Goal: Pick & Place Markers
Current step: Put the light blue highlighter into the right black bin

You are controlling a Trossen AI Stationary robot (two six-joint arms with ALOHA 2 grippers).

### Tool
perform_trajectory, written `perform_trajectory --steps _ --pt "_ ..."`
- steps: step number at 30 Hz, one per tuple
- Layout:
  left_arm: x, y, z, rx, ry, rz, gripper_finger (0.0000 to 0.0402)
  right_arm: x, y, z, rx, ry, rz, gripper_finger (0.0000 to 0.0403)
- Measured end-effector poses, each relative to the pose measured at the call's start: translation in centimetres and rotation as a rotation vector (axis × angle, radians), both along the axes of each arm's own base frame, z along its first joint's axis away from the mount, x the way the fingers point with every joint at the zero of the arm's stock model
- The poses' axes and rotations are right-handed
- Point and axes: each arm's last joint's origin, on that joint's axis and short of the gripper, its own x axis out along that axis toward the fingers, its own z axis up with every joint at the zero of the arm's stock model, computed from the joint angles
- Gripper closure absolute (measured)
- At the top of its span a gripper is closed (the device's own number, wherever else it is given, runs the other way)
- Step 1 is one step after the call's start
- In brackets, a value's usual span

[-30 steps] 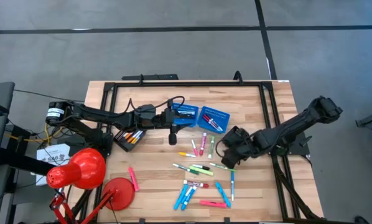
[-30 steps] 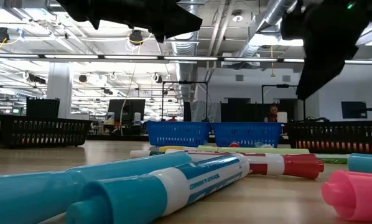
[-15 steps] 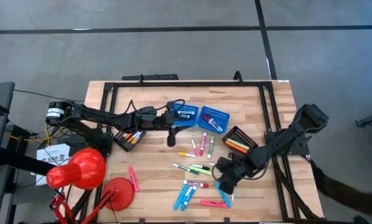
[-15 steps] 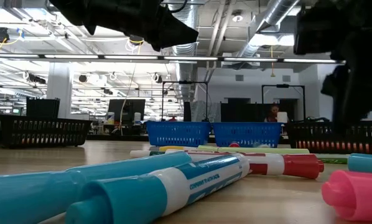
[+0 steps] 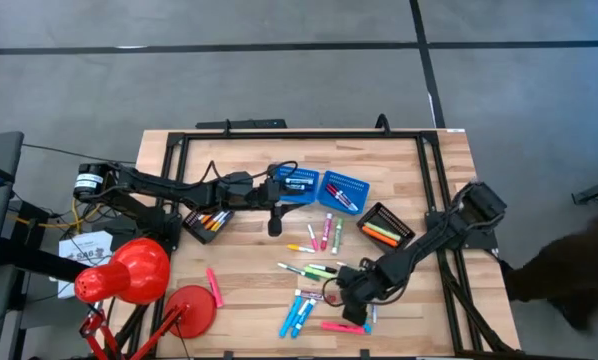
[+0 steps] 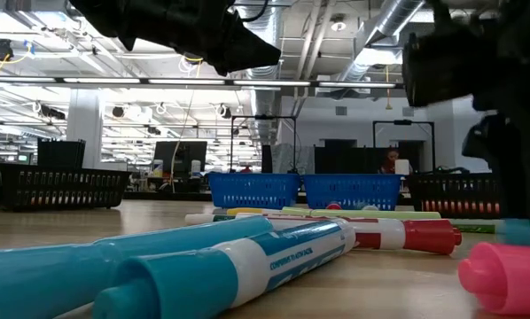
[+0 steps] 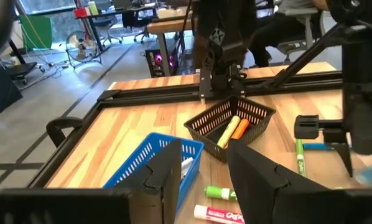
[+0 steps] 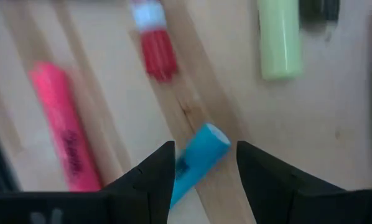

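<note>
Several markers (image 5: 324, 232) in pink, blue, green and red lie loose on the wooden table (image 5: 249, 255). My right gripper (image 5: 351, 292) points down over the near ones. It is open, and its fingers stand on either side of the end of a blue marker (image 8: 195, 155) that lies flat on the wood; no touch shows. A pink marker (image 8: 58, 127) and a red-and-white one (image 8: 153, 43) lie beside it. My left gripper (image 7: 204, 155) hovers open and empty by the blue baskets (image 5: 319, 188), pointing toward the table's right.
A black tray (image 5: 384, 225) with green and orange markers stands right of centre. Another black tray (image 5: 207, 220) with markers is at the left. A red lamp (image 5: 129, 272) stands at the near left corner. A black frame (image 5: 299, 135) rims the table.
My right gripper has swung from beside the right black tray toward the near edge and the left. It has come down and tipped to point down over the blue marker. The black tray it had covered now shows.
</note>
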Motion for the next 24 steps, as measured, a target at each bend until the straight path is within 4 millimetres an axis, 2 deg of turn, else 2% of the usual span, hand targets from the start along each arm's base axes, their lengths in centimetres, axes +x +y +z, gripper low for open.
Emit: perform_trajectory --steps 5,8,14,19,24 --pt "-0.1 0.0 -0.4 0.000 0.031 -0.001 0.0275 0.6 0.5 -0.8 -0.042 0.077 0.007 0.0247" --pt "-0.2 -0.3 -1.0 -0.001 0.097 -0.012 0.0275 0.6 0.5 -1.0 -0.056 0.084 0.030 0.0266" --pt "-0.8 -1.4 -2.3 0.004 0.244 -0.051 0.0275 0.6 0.2 -0.9 -0.070 0.085 0.065 0.0339" --pt "-0.9 -2.0 -2.5 0.006 0.263 -0.072 0.0275 0.8 -0.3 -1.0 -0.062 0.097 0.040 0.0396" --pt "-1.0 -1.9 -2.8 0.002 0.301 -0.082 0.0275 0.7 -0.9 0.1 -0.046 0.106 0.015 0.0374"
